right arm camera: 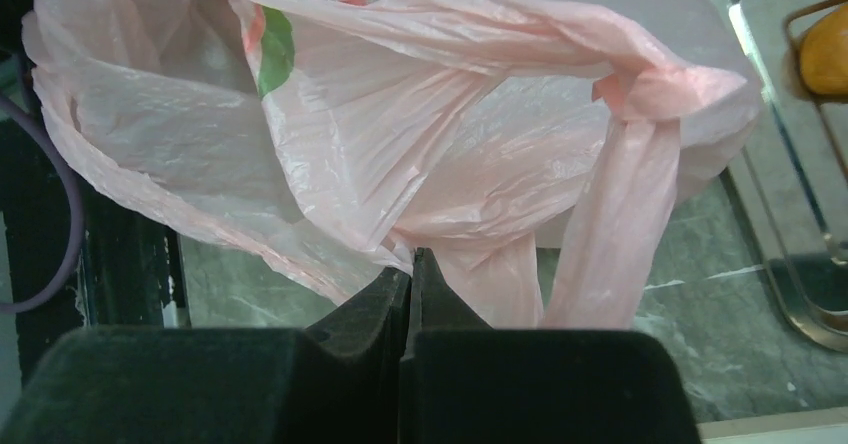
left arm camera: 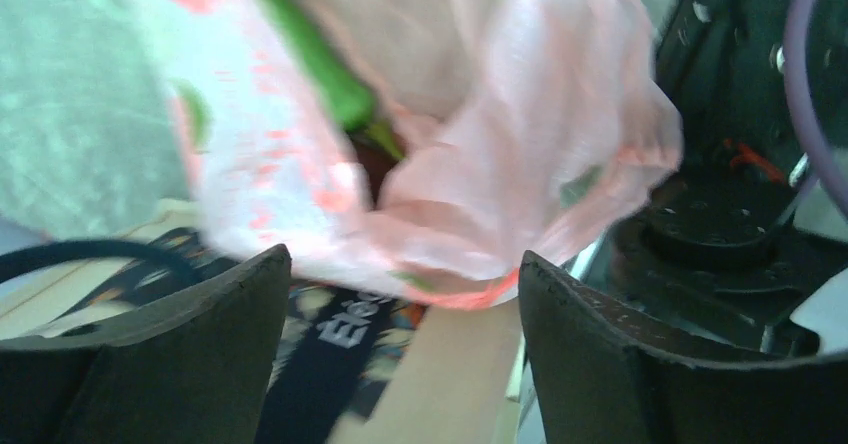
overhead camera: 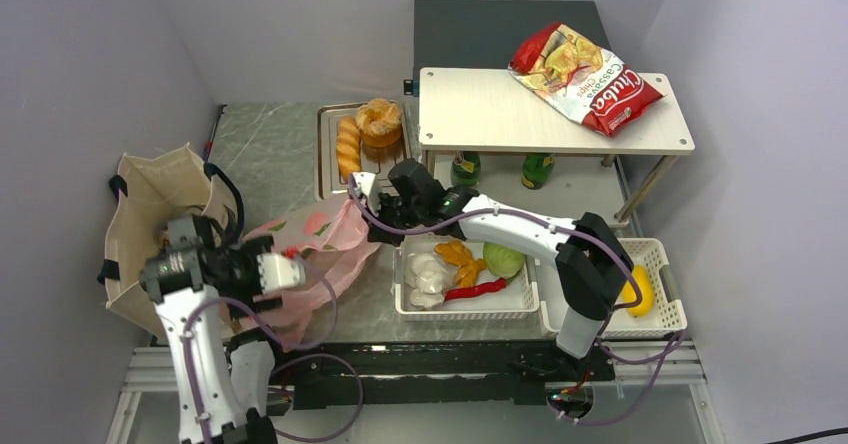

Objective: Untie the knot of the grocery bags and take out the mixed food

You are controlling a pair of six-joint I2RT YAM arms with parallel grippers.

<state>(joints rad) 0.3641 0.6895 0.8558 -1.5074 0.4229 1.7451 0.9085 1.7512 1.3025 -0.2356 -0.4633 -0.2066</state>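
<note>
— On the left half of the table, what have the arms got between them?
— The pink carrier bag. It lies slumped on the grey marbled top, just beside the beige tote that stands open at its left.
— Who has hold of it?
— The right gripper. Its fingers are pressed flat together, and a fold of the thin pink film runs into the tip between them. Just beyond, the bag's loop handles gather into a tight twisted bunch.
— And the left gripper?
— Spread wide, nothing pinched. The bag's lower edge hangs just ahead of the gap between its two dark pads, touching neither as far as I can see.
— Anything showing inside?
— A long green vegetable shows through the plastic in the left wrist view, blurred. The rest I cannot make out.
— What lies outside the bag?
— Right of it, in the white basket, lie white garlic and a green cabbage. The ring-shaped bun sits on the metal tray farther back.
</note>
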